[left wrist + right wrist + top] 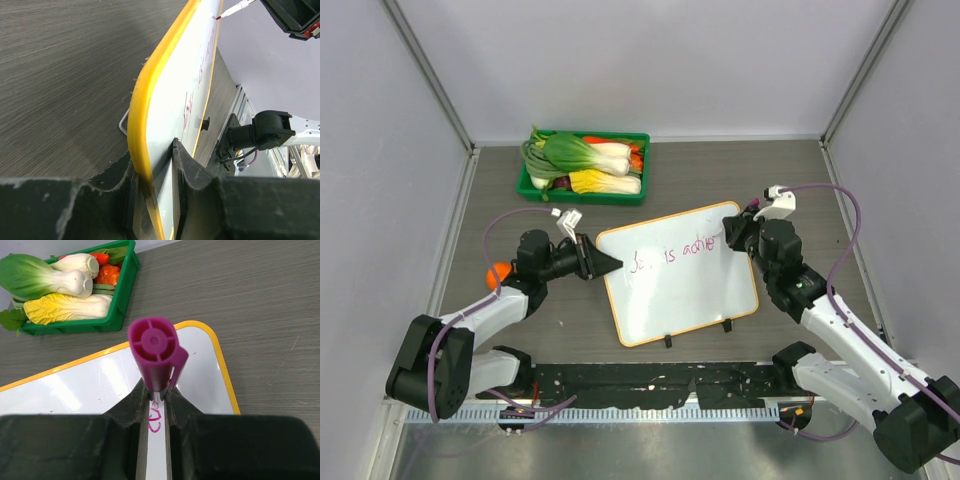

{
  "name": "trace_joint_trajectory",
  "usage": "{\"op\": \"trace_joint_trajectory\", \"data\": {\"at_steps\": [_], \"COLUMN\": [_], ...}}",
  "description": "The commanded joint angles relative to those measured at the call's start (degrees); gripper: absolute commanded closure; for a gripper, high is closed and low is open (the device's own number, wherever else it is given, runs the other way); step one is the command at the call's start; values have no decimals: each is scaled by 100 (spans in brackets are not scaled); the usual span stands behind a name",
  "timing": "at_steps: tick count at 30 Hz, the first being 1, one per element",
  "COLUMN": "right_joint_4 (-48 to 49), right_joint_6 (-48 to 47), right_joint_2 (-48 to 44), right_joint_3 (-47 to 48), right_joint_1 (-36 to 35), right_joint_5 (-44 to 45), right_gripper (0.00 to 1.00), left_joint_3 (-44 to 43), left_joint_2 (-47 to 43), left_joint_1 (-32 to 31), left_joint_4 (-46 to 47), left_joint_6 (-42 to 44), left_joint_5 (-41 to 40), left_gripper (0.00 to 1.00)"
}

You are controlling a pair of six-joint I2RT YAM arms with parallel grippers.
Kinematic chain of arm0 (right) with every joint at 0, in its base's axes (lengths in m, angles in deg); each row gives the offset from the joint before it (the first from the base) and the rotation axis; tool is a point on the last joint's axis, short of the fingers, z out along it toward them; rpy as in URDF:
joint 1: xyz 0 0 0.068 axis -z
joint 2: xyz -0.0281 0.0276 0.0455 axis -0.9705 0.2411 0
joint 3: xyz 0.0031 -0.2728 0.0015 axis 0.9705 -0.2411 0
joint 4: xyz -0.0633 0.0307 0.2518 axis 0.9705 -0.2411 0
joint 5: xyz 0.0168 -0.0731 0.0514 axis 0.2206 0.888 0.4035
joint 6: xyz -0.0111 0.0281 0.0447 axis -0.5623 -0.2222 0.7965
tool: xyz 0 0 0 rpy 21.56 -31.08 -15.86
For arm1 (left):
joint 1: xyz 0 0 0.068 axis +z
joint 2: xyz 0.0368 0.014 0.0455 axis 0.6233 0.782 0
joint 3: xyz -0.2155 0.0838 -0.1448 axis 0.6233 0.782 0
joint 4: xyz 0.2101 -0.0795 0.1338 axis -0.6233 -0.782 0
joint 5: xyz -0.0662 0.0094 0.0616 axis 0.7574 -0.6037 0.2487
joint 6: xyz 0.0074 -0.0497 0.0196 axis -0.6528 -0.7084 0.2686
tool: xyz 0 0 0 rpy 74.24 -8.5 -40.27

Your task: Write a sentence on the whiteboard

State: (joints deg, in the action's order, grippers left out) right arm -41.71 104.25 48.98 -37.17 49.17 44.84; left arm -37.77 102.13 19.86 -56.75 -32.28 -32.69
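Right gripper (pixel 156 396) fingers are clamping the marker (pixel 156 347), posted purple cap pointing back at the wrist cam, barrel running down between the jaws. Pink stroke is showing on the board right under them. Left gripper (pixel 155 161) is pinching the whiteboard (pixel 690 290) by its orange rim on the left edge, jaws closed on it, so one arm is bracing while the other is writing. Board is sitting mid-table (pixel 780 185) between the arms on its two black feet (pixel 697 332). The sentence (pixel 675 252) is running as one thin line across the upper part, and the tip is sitting at the line's right end, near the top-right corner; can't confirm contact from these views. Green tray (pixel 642 165) of vegetables (pixel 585 155) is lying beyond the board, well apart.

Risks, my read:
- Pen load is landing at the corner farthest from the brace, so too much pressure could pivot the board or slip the rim out of the jaws.
- The line is running out of room, so another stroke could go over the rim.
- Dropping to a second line, the fingers could be smearing wet ink.
- The marker could be twisting in the grip and skewing the strokes.
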Motion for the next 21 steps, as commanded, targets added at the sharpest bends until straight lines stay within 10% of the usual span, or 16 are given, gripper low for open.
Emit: {"op": "trace_joint_trajectory", "data": {"at_steps": [1,21], "right_joint_4": [332,254], "right_joint_6": [30,-32], "right_joint_2": [-17,-78], "right_joint_3": [152,-85], "right_joint_1": [33,59], "right_joint_5": [108,240], "right_gripper": [99,99], "left_joint_3": [152,160], "left_joint_2": [92,84], "left_joint_1": [-11,-11], "left_joint_4": [-484,-476], "left_joint_6": [959,959], "left_joint_5": [-746,-755], "left_gripper": [100,100]}}
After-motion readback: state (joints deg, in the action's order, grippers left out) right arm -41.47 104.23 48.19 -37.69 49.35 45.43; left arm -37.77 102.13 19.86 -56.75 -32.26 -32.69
